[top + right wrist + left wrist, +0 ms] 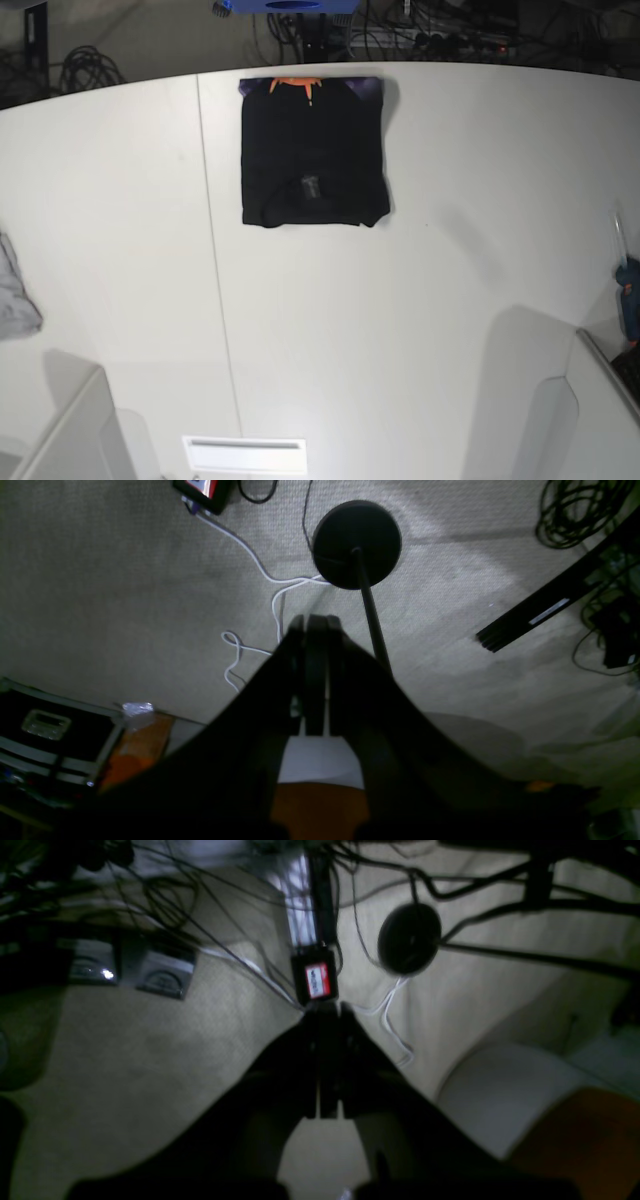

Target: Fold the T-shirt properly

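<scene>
The T-shirt [313, 150] lies folded in a compact rectangle at the table's [450, 300] far edge, slightly left of centre. Both the left gripper [327, 1065] and right gripper [316, 680] are clenched, seemingly on nothing, over the floor. Soft and limp, it is best lifted by pinching two corners together.

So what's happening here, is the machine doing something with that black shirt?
Nothing is touching it right now. The T-shirt lies folded into a neat rectangle at the far edge of the white table. The left gripper and right gripper are both shut, holding nothing, over the carpeted floor. A grey cloth sits at the table's side.
</scene>
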Tool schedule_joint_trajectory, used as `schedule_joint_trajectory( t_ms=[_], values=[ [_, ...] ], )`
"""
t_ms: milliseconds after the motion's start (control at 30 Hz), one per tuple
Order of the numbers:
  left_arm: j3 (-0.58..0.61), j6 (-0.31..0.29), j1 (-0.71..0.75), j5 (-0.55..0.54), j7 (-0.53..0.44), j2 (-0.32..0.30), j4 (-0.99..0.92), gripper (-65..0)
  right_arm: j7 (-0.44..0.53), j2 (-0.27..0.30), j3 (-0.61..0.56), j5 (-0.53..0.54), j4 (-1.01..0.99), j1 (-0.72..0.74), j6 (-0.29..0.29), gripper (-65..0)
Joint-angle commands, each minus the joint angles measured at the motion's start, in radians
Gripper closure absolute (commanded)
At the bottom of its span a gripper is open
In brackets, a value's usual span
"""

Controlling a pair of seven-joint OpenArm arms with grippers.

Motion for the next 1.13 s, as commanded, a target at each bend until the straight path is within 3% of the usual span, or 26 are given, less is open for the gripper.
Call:
schedule_joint_trajectory(
  t_ms=[0, 167, 267, 333, 400, 467, 567, 667, 1100],
  values=[
    [0.000, -0.013, -0.020, 0.038, -0.012, -0.008, -0.044, 0.0, 0.036, -0.019, 0.000, 0.004, -0.059, -0.009, -0.007, 0.0],
    [0.000, -0.013, -0.134, 0.184, -0.009, -0.008, -0.150, 0.0, 0.371, -0.143, 0.000, 0.136, -0.478, 0.064, -0.007, 0.0],
    [0.000, 0.063, -0.158, 0.240, -0.009, -0.008, -0.152, 0.0, 0.565, -0.186, 0.000, 0.206, -0.656, 0.092, -0.005, 0.0],
    [0.000, 0.103, -0.171, 0.280, -0.008, -0.007, -0.153, 0.0, 0.633, -0.191, 0.000, 0.252, -0.695, 0.095, 0.002, 0.0],
    [0.000, 0.121, -0.183, 0.302, -0.005, -0.005, -0.155, 0.0, 0.653, -0.188, 0.000, 0.318, -0.705, 0.101, 0.059, 0.0],
    [-0.001, 0.132, -0.186, 0.305, 0.023, 0.002, -0.155, 0.0, 0.648, -0.185, 0.023, 0.427, -0.709, 0.121, 0.165, 0.0],
    [0.000, 0.173, -0.209, 0.305, 0.080, 0.016, -0.155, 0.0, 0.595, -0.180, 0.144, 0.622, -0.768, 0.173, 0.417, 0.0],
    [0.000, 0.205, -0.218, 0.311, 0.094, 0.027, -0.155, 0.0, 0.535, -0.183, 0.228, 0.699, -0.847, 0.231, 0.598, 0.0],
    [0.000, 0.210, -0.233, 0.305, 0.087, 0.028, -0.153, 0.0, 0.619, -0.208, 0.236, 0.642, -0.881, 0.270, 0.605, 0.0]
  ],
)
